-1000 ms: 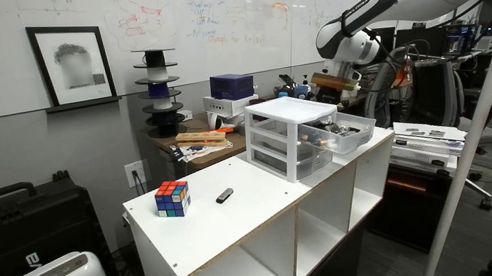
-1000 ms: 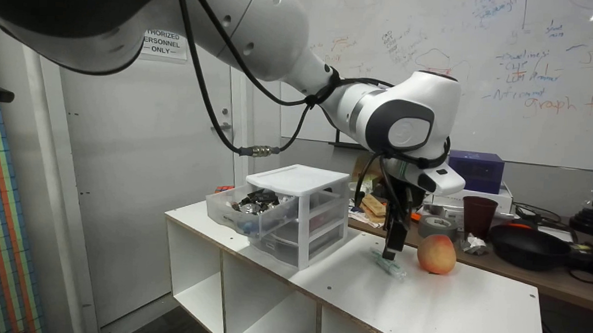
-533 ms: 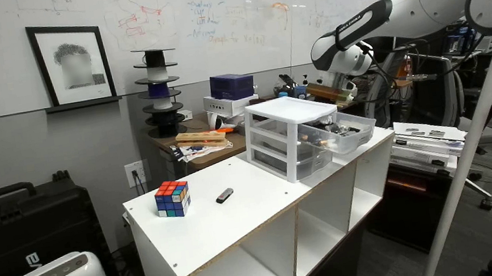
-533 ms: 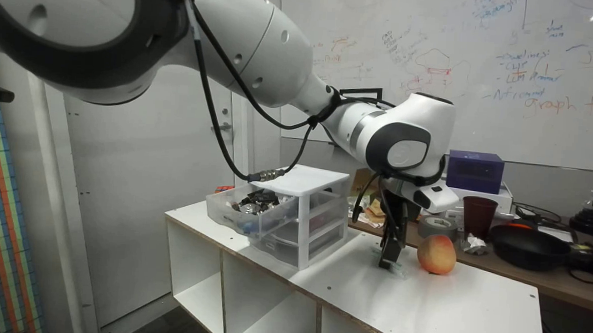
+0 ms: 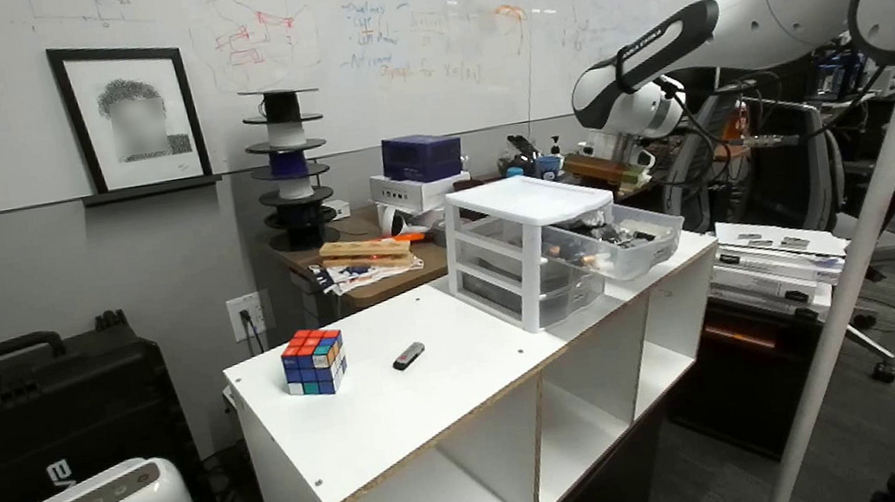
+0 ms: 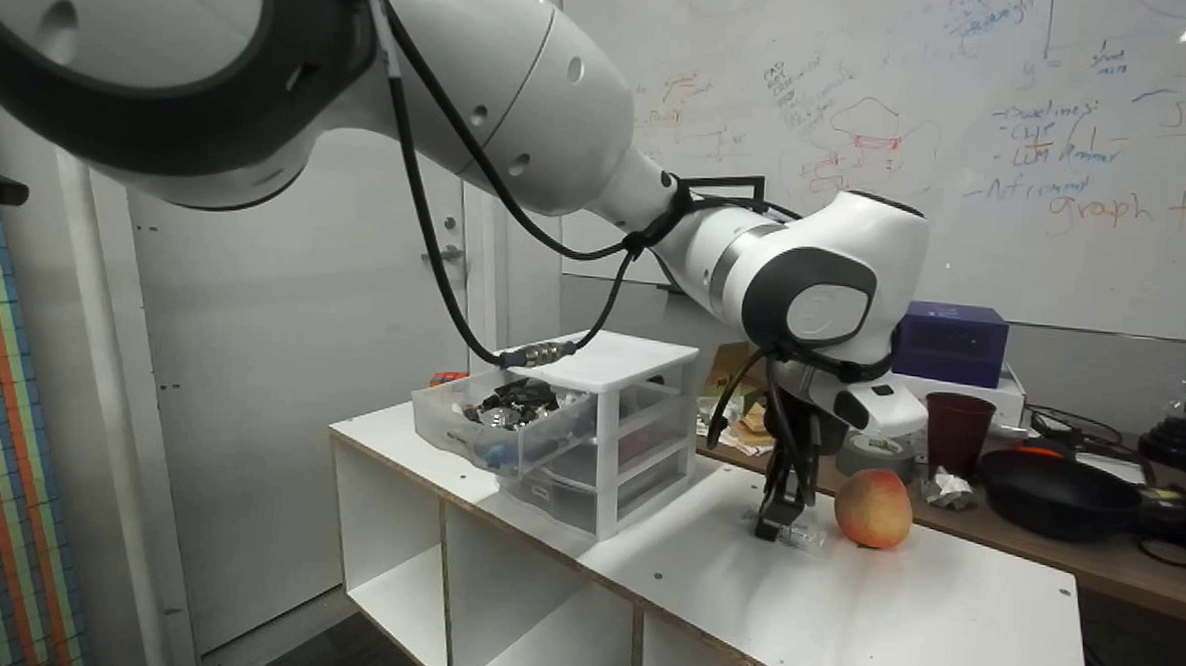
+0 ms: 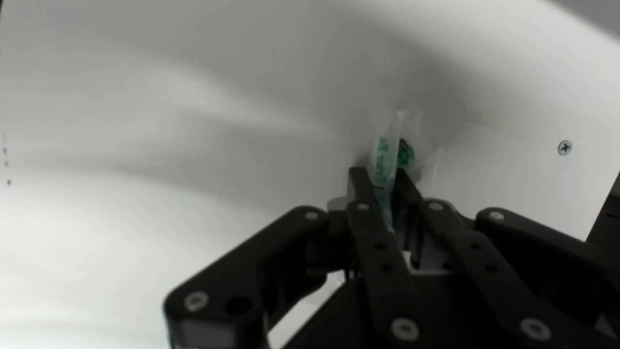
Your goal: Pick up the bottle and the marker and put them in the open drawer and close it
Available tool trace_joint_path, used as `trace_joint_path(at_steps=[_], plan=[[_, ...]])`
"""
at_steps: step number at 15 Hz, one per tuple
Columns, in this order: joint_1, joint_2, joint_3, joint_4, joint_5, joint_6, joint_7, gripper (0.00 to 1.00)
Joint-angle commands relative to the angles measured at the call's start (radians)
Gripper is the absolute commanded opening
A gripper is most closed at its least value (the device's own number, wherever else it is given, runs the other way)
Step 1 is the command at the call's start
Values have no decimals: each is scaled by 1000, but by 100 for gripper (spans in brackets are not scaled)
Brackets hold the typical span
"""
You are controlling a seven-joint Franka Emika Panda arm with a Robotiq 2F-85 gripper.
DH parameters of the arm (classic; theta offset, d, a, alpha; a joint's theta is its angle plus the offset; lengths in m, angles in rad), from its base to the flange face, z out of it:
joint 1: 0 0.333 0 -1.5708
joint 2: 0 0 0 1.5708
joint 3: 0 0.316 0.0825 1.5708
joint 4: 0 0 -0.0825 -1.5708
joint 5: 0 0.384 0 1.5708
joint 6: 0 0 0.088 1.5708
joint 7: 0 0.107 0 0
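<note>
The fingertips of my gripper (image 7: 380, 175) are shut on a crumpled clear plastic packet (image 7: 382, 154) with green print, low over the white shelf top. In an exterior view my gripper (image 6: 779, 521) hides part of the packet (image 6: 804, 535). No bottle shape can be made out; the bottle is hidden or out of view. The small dark marker (image 5: 409, 355) lies on the white top in an exterior view. Pulled out at the top of the white-framed unit is the translucent drawer (image 6: 449, 425), holding dark and metallic bits; the drawer (image 5: 648, 258) is also seen from another side.
A peach (image 6: 874, 508) sits close beside my gripper. The drawer unit (image 6: 632, 360) stands on its other side. A Rubik's cube (image 5: 313, 363) is near the marker. Behind the shelf, a desk carries a black pan (image 6: 1056, 493), a dark red cup (image 6: 957, 434) and a purple box (image 6: 951, 341).
The arm has come down and my gripper has closed on the clear packet. Over the last half second it has shifted slightly to the right in an exterior view.
</note>
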Motion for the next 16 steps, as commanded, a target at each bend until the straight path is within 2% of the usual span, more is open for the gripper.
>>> trace_joint_path(at_steps=[1, 4, 7, 11, 16], plan=[[3, -68, 14, -84, 11, 29, -44, 3], [18, -150, 14, -169, 10, 80, -70, 3], [29, -285, 17, -311, 18, 129, -79, 3], [43, -456, 18, -468, 23, 103, -90, 3], [78, -674, 18, -699, -1, 32, -241, 3]])
